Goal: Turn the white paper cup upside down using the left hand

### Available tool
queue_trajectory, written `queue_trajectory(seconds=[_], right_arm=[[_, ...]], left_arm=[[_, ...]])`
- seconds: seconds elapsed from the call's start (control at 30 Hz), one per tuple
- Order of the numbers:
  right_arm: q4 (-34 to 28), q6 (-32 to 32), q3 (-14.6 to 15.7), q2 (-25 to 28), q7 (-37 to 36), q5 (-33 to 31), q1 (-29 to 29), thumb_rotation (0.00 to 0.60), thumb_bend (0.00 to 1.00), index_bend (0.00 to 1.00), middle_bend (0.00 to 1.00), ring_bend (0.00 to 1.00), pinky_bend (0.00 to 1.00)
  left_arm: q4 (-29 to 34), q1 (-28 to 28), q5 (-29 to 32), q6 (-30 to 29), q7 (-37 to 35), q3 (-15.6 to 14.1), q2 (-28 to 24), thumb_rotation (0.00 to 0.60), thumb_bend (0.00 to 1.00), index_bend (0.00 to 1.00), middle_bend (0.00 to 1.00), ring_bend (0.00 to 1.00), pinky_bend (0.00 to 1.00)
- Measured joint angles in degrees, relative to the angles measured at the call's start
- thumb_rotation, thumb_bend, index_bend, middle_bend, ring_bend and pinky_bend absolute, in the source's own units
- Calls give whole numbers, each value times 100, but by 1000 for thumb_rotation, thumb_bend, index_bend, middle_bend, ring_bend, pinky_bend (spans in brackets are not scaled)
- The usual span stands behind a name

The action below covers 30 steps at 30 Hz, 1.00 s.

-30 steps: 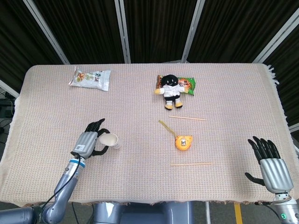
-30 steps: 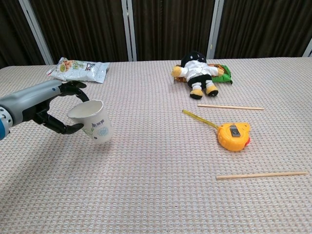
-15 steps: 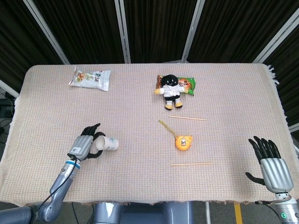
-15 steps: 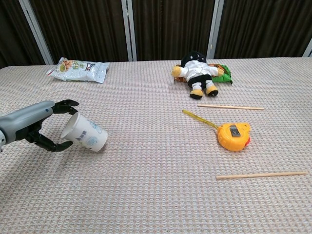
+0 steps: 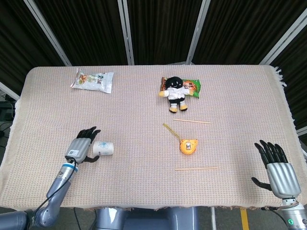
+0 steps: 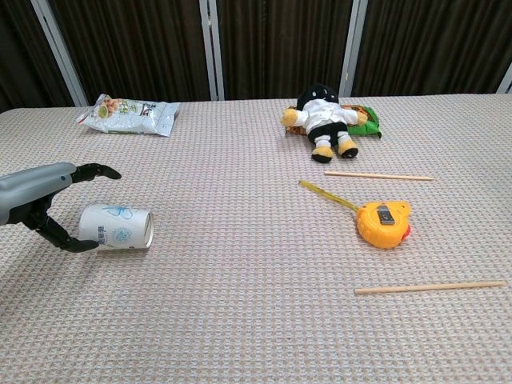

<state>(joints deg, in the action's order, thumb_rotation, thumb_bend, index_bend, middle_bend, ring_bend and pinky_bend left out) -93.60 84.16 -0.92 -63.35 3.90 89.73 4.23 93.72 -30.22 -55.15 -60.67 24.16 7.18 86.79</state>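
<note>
The white paper cup [image 5: 103, 148] [image 6: 116, 228] lies on its side on the tablecloth at the front left, its mouth turned toward my left hand [image 5: 81, 148] [image 6: 40, 200]. That hand brackets the mouth end: its fingers [image 6: 96, 170] stretch out above the cup with a gap showing, and the thumb curls low against the rim. Nothing is gripped. My right hand [image 5: 277, 167] hangs open over the front right corner, seen only in the head view.
An orange tape measure [image 5: 188, 145] with its tape pulled out lies mid-table between two chopsticks [image 5: 192, 121] [image 5: 195, 168]. A plush doll [image 5: 175, 93] on a green packet sits at the back, a snack bag [image 5: 92, 79] back left.
The cup went from upright in my left hand to tilted, then flat on its side. The hand drew back left and toward the front edge, its fingers loosening. The right hand stayed put.
</note>
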Motion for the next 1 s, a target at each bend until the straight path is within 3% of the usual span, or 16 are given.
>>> queue_trajectory(seconds=[0.17,0.5,0.7,1.0], right_arm=[[-7,-17,4,25,-59,-6,2,600,30,0,0,0,0],[-40,-39,32,101,-217,34,7,600,29,0,0,0,0],[-40,-87,60,107,-211,62,25,600,30,0,0,0,0],[-56,-85,68,99,-152,65,21,600,29,0,0,0,0]], left_arm=[[151,-179,302,-192,798,32,139,600,176,149,0,0,0],[247,-778,1715,-1067,2736,257,894,600,176,241,0,0,0],[46,-969,1937,-1219,2870,389,1197,600,179,296,0,0,0],[180,-881,1606,-1227,2330,361,1203,600,177,343,0,0,0]])
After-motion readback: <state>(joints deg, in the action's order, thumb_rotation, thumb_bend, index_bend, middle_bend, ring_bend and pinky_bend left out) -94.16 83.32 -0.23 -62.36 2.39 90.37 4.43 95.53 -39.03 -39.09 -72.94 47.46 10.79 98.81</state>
